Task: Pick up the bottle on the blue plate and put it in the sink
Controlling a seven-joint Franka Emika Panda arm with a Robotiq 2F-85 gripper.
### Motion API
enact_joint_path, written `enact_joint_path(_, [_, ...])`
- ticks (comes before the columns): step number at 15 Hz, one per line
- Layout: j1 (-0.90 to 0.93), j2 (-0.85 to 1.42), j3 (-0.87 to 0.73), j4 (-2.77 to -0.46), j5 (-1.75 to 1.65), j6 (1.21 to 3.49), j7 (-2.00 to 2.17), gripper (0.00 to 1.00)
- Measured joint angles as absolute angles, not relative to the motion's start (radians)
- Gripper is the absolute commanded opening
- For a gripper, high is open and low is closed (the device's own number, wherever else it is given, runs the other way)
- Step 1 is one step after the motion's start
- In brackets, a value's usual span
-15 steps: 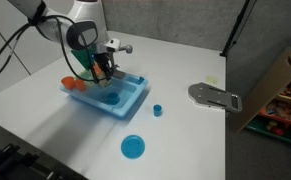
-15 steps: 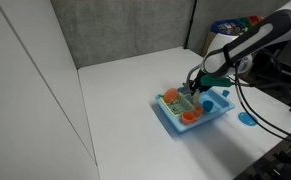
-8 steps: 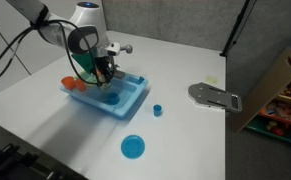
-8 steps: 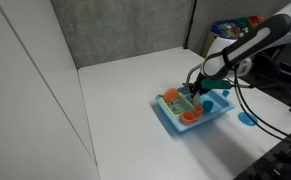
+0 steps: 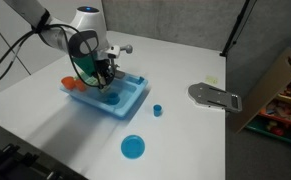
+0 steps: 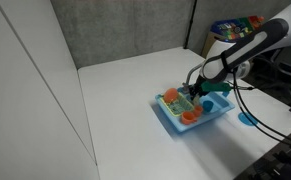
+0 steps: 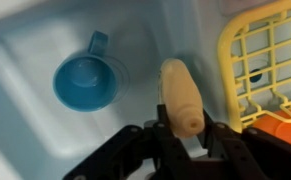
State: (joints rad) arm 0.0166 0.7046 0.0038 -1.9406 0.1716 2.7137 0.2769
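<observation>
My gripper (image 7: 182,128) is shut on the pale cream bottle (image 7: 180,95), which points away from the wrist camera. It hangs low inside the light-blue sink (image 7: 25,60), beside the rack. Both exterior views show the gripper (image 5: 104,80) (image 6: 193,92) down over the sink (image 5: 133,108) (image 6: 173,123); the bottle can just be made out there. The blue plate (image 5: 132,147) lies bare on the table in front of the sink, and shows at the table edge in an exterior view (image 6: 247,118).
A blue cup (image 7: 85,82) lies in the sink basin next to the bottle. A yellow rack (image 7: 270,60) with orange items (image 5: 75,84) fills one end of the sink. A small blue cup (image 5: 157,110) and a grey metal piece (image 5: 215,96) lie on the table.
The arm has sunk a little, bringing the gripper and the bottle lower into the sink. Nothing else has moved.
</observation>
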Motion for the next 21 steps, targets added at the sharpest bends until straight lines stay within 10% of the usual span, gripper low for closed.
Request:
enact_joint_path(7, [0.006,0.720,0.004,-1.941,0.172,2.719,0.272,0.11])
enact_joint_path(8, [0.005,0.722,0.004,-1.941,0.172,2.719,0.272,0.49])
enact_joint_path(13, [-0.001,0.723,0.004,-1.940,0.172,2.720,0.271,0.87])
enact_joint_path(21, [-0.006,0.703,0.004,-1.939,0.172,2.733,0.271,0.98])
